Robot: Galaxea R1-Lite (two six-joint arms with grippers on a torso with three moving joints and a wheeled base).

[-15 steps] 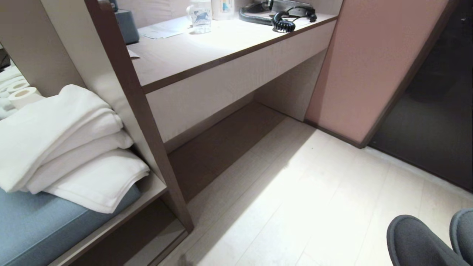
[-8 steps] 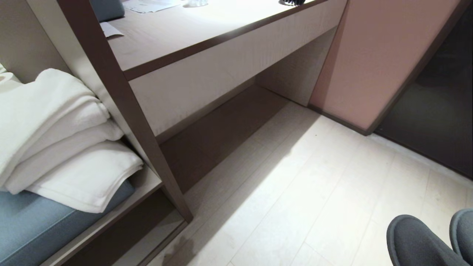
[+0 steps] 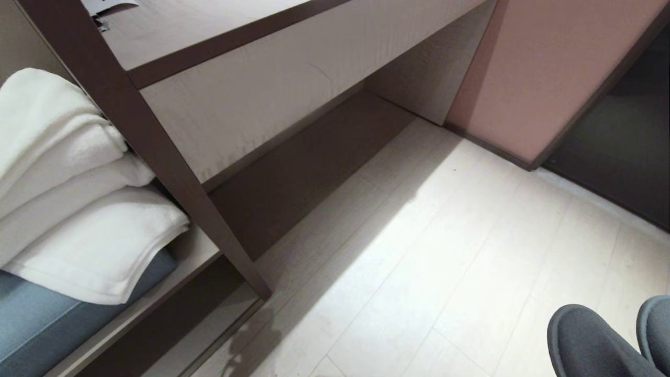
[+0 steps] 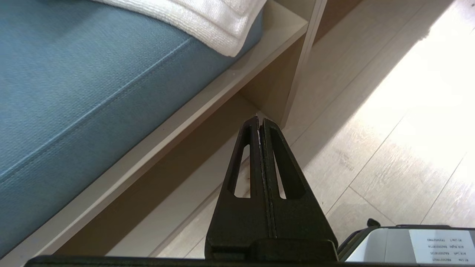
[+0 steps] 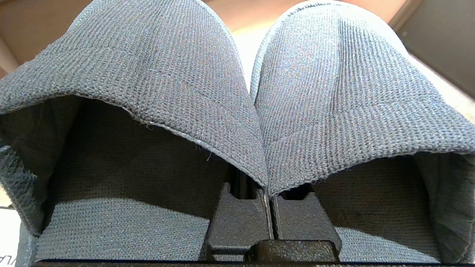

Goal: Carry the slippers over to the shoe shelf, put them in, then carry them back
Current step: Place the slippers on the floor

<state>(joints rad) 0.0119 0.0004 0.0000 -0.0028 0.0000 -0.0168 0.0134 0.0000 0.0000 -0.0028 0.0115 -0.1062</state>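
1. The right hand [image 5: 268, 202] is closed tight on the slippers [image 5: 237, 92]. Its two fingers [image 5: 241, 218] are pressed together, pinching the inner edges of both slippers where these meet.
2. Seen from the right wrist, the slippers sit side by side, directly ahead of the hand. Their dark grey knitted toe caps point away from it and their open mouths face it, one on each side of the fingers.
3. In the head view only the rounded toes of the slippers [image 3: 591, 340] show, in the lower right corner, held above the pale plank floor [image 3: 445, 262].
4. The left hand [image 4: 259, 126] is closed and holds nothing; its fingers are pressed together with no gap between them.
5. Ahead of the left hand's tip is the low opening of the shoe shelf [image 4: 207, 148], under a board that carries a blue cushion [image 4: 74, 92]. An upright divider panel [image 4: 300, 66] stands just beyond the fingertips.
6. Folded white towels [image 3: 68, 209] lie stacked on that cushion, well to the left of the right hand and the slippers.
7. The pale worktop [image 3: 199, 26] with its flat front panel is far ahead of both hands, with a dark recess beneath it at floor level.
8. A pinkish wall panel [image 3: 549, 68] stands ahead of the right hand, beyond the floor.
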